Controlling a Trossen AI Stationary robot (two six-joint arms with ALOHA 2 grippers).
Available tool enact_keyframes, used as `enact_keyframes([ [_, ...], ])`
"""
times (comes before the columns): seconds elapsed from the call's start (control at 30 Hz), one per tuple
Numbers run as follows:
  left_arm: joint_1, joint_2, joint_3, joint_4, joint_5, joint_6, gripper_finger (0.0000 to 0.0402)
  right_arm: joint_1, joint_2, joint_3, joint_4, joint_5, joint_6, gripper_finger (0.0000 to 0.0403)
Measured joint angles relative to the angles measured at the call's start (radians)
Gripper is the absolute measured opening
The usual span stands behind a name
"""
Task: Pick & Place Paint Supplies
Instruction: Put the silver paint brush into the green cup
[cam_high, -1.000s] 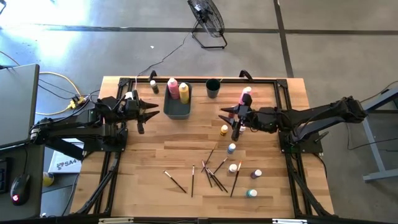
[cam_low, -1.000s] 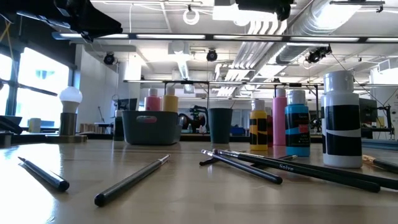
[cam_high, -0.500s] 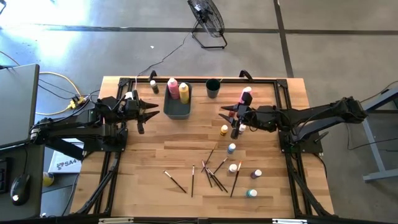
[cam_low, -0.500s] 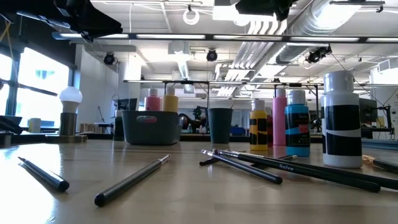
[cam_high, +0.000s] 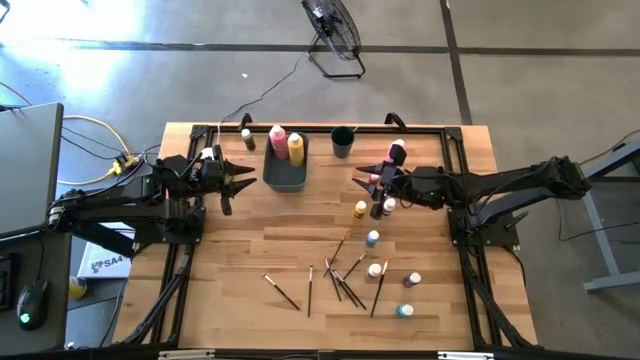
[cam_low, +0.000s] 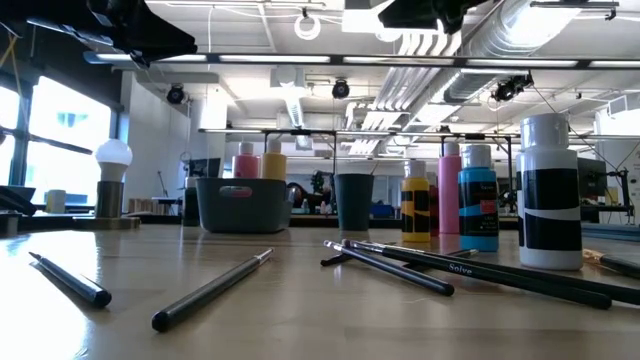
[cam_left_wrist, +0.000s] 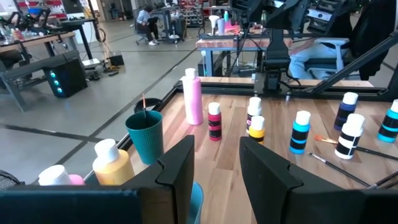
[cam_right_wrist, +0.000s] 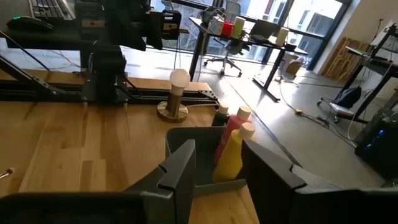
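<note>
Not much happened in the last second: the right gripper (cam_high: 369, 192) nudged a touch back toward the loose pink bottle (cam_high: 396, 153), uncovering a white-capped small bottle (cam_high: 388, 207) below it, and its fingers are apart with nothing in them. The left gripper (cam_high: 238, 188) hangs beside the bin (cam_high: 284, 176), also spread and empty. So I'd say no pick has started; the brushes (cam_high: 340, 280) and small bottles lie on the table, and only two tall bottles are binned.
</note>
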Motion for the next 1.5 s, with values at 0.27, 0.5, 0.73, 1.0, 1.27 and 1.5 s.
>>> enact_keyframes([
  [0.27, 0.0, 0.0, 0.0, 0.001, -0.007, 0.0, 0.0125, 0.0, 0.0, 0.0, -0.053, -0.001, 0.108, 0.0125],
  [0.5, 0.0, 0.0, 0.0, 0.001, -0.003, -0.039, 0.0125, 0.0, 0.001, 0.0, -0.136, -0.12, 0.206, 0.0125],
  [0.73, 0.0, 0.0, 0.0, 0.01, 0.08, -0.07, 0.0125, 0.001, 0.033, 0.0, -0.159, -0.269, 0.16, 0.0125],
  [1.0, 0.0, 0.016, -0.001, 0.003, 0.236, -0.073, 0.0125, -0.019, 0.119, 0.0, -0.047, -0.236, 0.125, 0.0125],
  [1.27, 0.0, 0.07, 0.003, 0.015, 0.418, -0.079, 0.0125, -0.046, 0.151, 0.0, 0.011, -0.242, 0.11, 0.0125],
  [1.5, 0.0, 0.126, 0.003, 0.017, 0.437, 0.03, 0.0125, -0.046, 0.151, 0.0, 0.02, -0.244, 0.111, 0.0125],
])
